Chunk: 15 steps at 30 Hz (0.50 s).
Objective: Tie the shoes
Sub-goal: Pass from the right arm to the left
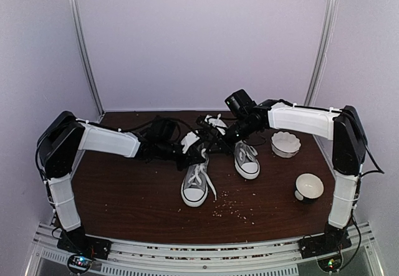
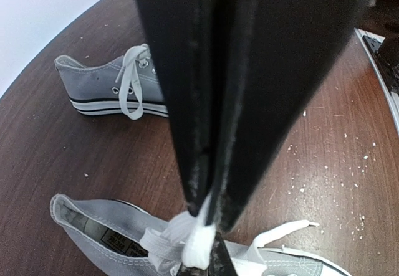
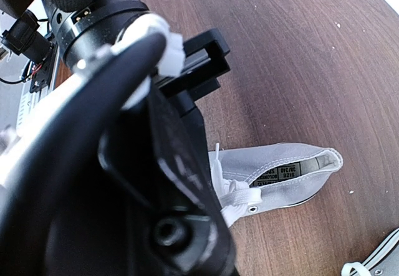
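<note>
**Ana:** Where are the shoes?

**Ben:** Both are around the middle of the tabletop [image 1: 124,195], toes toward its near edge. The nearer shoe [image 1: 194,187] is the one in hand. The other shoe [image 1: 247,161] lies just beside it toward the right edge, with its laces tied in a bow.

**Ana:** And the claws?

**Ben:** The left claw [image 2: 207,218] is pinched fully shut on a bunch of white lace [image 2: 194,246] above the nearer shoe's tongue. The right claw [image 1: 212,140] is closed too and sits close against it. Black arm housing fills most of its own camera, so I can't tell whether it has any lace.

**Ana:** What would make this step go well?

**Ben:** It looks to me like a knot being formed or drawn. I'd pull low and level, one claw toward the left edge and one toward the right, so the lace tightens instead of lifting the shoe. The shoe looks light and would probably slide on that smooth top, so the pull should be slow and even on both sides.

**Ana:** What about the materials?

**Ben:** The lace is flat and woven, and it may slip from the pads. The upper is soft grey canvas with an open, floppy collar and small metal eyelets. The toe cap and sole are white rubber with a dark stripe. The top is dark wood grain, and pale crumbs [image 1: 234,209] are scattered toward the near edge. A scalloped white bowl [image 1: 285,144] and a dark cup [image 1: 309,187] sit toward the right edge, well clear.
</note>
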Each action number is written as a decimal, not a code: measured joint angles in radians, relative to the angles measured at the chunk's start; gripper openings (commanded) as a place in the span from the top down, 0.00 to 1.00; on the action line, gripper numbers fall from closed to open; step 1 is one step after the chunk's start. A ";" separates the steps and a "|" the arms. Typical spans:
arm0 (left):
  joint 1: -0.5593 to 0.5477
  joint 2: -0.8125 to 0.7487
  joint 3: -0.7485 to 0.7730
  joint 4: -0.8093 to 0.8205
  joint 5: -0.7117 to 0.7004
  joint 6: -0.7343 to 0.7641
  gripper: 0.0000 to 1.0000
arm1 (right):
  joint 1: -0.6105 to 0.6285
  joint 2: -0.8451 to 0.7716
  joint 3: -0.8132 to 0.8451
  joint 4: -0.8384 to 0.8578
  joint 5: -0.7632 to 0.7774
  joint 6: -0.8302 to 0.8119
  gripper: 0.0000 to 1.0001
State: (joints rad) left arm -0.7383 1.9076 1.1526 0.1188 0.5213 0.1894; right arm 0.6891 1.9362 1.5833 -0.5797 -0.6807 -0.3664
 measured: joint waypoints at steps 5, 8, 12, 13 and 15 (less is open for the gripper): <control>0.000 0.000 -0.002 0.016 -0.013 -0.024 1.00 | 0.000 0.000 0.000 0.005 0.000 0.017 0.66; 0.001 0.000 -0.012 0.040 -0.029 -0.047 1.00 | 0.000 -0.005 -0.015 0.050 -0.005 0.042 0.58; 0.013 0.000 -0.023 0.053 -0.032 -0.076 1.00 | -0.008 -0.053 -0.119 0.152 -0.013 0.102 0.52; 0.017 0.000 -0.024 0.055 -0.031 -0.081 1.00 | -0.011 -0.076 -0.163 0.187 -0.016 0.117 0.52; 0.027 0.000 -0.028 0.066 -0.029 -0.097 1.00 | -0.014 -0.124 -0.251 0.259 -0.015 0.164 0.51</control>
State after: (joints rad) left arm -0.7116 1.9076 1.1244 0.1844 0.4919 0.0925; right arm 0.6750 1.8118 1.3327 -0.3202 -0.6956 -0.2020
